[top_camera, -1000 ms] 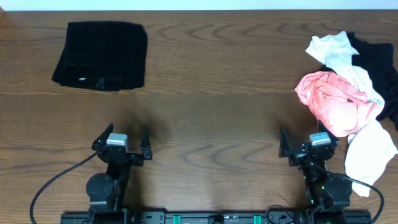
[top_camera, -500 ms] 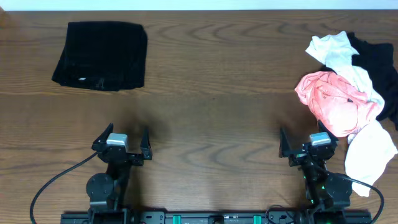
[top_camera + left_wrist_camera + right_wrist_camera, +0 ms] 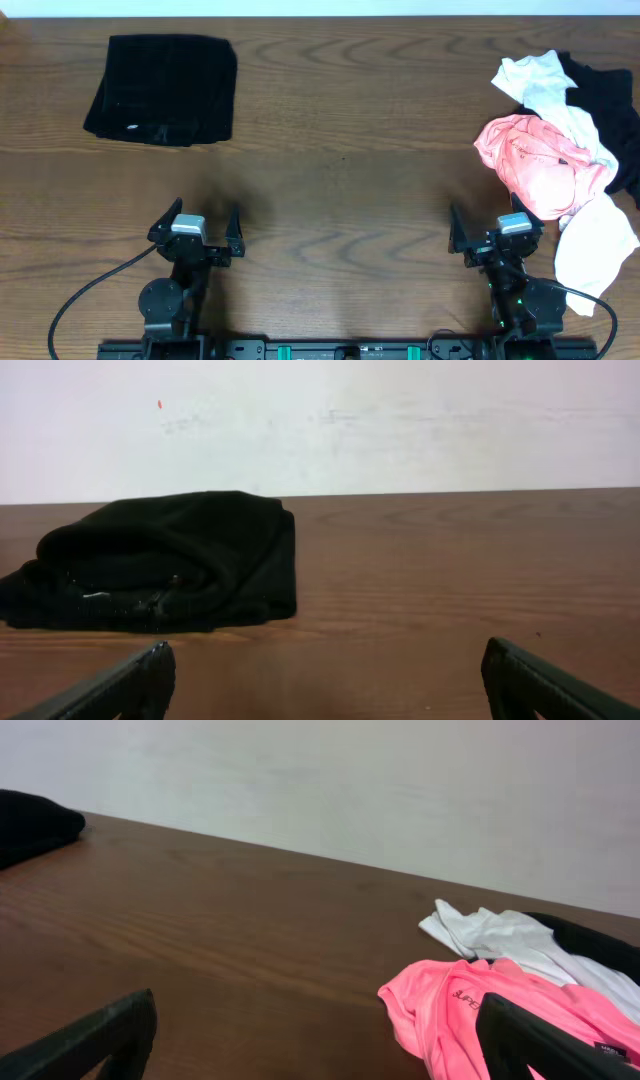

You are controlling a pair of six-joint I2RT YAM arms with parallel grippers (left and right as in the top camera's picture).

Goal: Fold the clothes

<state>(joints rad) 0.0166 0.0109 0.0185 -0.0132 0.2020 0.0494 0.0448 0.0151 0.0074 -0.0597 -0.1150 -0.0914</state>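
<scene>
The table (image 3: 340,150) is brown wood. The left gripper (image 3: 199,217) is held above the table near the front edge on the left side. Its fingers (image 3: 125,682) stand wide apart with nothing between them. The right gripper (image 3: 486,220) sits near the front edge on the right side. Its fingers (image 3: 100,1035) also stand wide apart and hold nothing.

The clothes lie in 2 places.

1. The folded black garment (image 3: 162,88) lies as a neat rectangle at the far left of the table, well apart from both grippers. In the left wrist view it lies ahead and to the left of the fingers, with a pale wall (image 3: 400,420) behind it.

2. The other clothes form a loose pile at the right edge.
- The pink T-shirt (image 3: 535,160) lies crumpled in the middle of the pile, just beyond the right gripper.
- The white garment (image 3: 540,85) lies across the far side of the pink T-shirt and runs down its right side.
- The second white garment (image 3: 597,245) lies on the near side, just right of the right gripper.
- The crumpled black garment (image 3: 612,110) lies at the far right, partly under the white garment.
</scene>
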